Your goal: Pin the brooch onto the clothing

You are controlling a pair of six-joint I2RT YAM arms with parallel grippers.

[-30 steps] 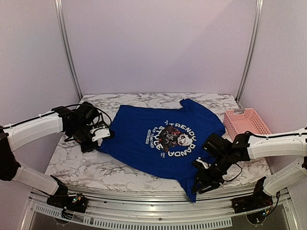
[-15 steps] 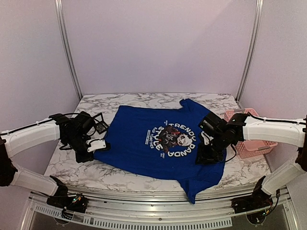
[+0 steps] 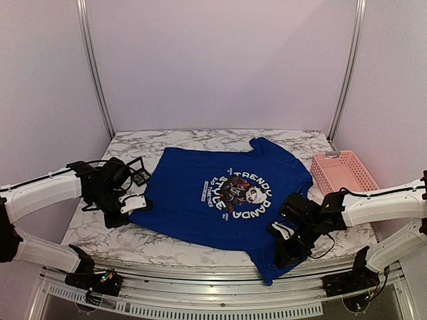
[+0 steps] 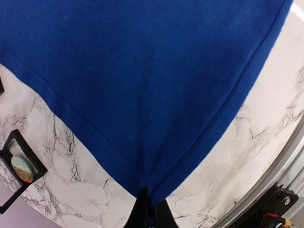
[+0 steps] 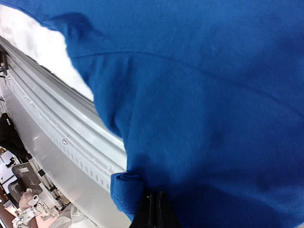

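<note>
The clothing (image 3: 200,200), a royal-blue T-shirt with a panda print, lies spread on the marble table (image 3: 100,233). My left gripper (image 3: 131,207) is shut on a pinched corner of its left edge, and the cloth fans out from the fingertips (image 4: 142,209) in the left wrist view. My right gripper (image 3: 283,243) is shut on the shirt's lower right part (image 5: 199,118), where a rolled fold (image 5: 126,190) sits beside the fingers. The brooch (image 4: 21,169), a small greenish-gold oval, lies in a black square box (image 4: 9,152) left of the shirt.
A pink basket (image 3: 341,170) stands at the table's right side. The black box (image 3: 140,177) lies near the left arm. The shirt's lower corner (image 3: 269,272) hangs over the table's front edge, above the metal rail (image 5: 61,137).
My right gripper has moved from the shirt's right sleeve area toward the near edge and shut on the cloth there. The left gripper, still shut on the shirt, has drawn slightly nearer.
</note>
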